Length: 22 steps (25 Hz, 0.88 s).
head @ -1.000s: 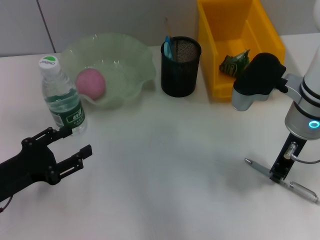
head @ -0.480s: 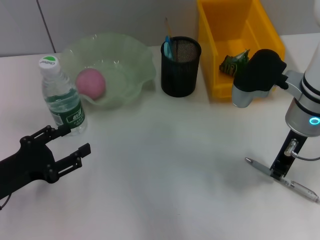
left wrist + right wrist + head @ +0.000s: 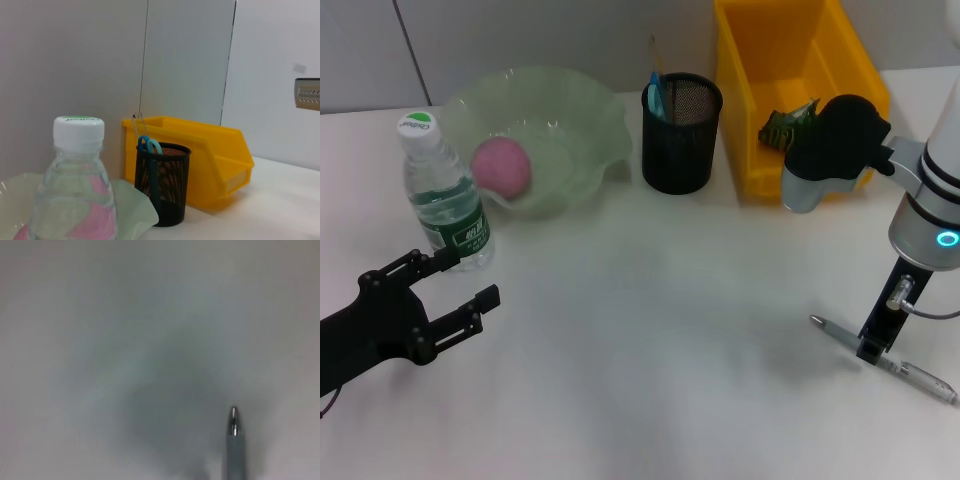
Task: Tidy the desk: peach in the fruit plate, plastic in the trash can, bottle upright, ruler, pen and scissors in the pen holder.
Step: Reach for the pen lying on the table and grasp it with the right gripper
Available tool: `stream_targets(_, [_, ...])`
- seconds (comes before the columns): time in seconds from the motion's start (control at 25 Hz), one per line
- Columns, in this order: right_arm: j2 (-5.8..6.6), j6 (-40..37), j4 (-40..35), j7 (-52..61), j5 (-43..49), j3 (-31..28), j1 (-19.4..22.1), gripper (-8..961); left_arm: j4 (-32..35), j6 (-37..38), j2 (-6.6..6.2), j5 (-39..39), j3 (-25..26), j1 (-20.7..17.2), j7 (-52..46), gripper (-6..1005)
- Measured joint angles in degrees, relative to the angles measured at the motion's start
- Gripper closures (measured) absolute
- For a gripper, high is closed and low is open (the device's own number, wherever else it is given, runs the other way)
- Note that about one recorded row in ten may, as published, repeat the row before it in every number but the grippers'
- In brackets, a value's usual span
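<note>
Clear plastic with a metal tip, the pen [image 3: 885, 358] lies flat on the white desk [image 3: 650, 350] at the near right, and it looks like the only piece of the tidy-up left undone. The right gripper [image 3: 876, 344] stands straight down over the pen's middle, its tips at the barrel; whether they have clamped on it or only straddle it, I cannot tell. The right wrist view shows just the pen's tip on bare desk. So the step in hand is the pickup of the pen. Next, I judge, comes a firm pinch, a lift clear of the desk, a carry left and far, and a turn to upright over the holder's mouth.

At the near left the left gripper [image 3: 460, 293] hovers idle, fingers spread and empty, just beside the bottle [image 3: 445, 195], which stands upright with its cap on. Farther back, the peach [image 3: 501, 166] sits in the green fruit plate [image 3: 582, 120]. Right of it, the black mesh pen holder [image 3: 681, 133] already has the blue-handled scissors [image 3: 656, 95] in it. The yellow trash can [image 3: 855, 70] at the far right holds the crumpled green plastic [image 3: 786, 126].
</note>
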<state>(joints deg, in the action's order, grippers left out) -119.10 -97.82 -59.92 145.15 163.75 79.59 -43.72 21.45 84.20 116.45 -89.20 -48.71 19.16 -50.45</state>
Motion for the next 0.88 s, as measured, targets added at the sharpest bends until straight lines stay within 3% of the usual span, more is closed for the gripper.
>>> stream_targets(0.16, [-0.07,-0.12,0.39,-0.21,-0.01,0.31,-0.04,676,0.00,0.00,0.00,0.00,-0.06,0.00,0.00,256])
stream_targets(0.88, [-0.08,1.02,0.65,-0.53,0.45,0.92,0.57,686,0.00,0.00,0.00,0.00,-0.06,0.00,-0.09,256])
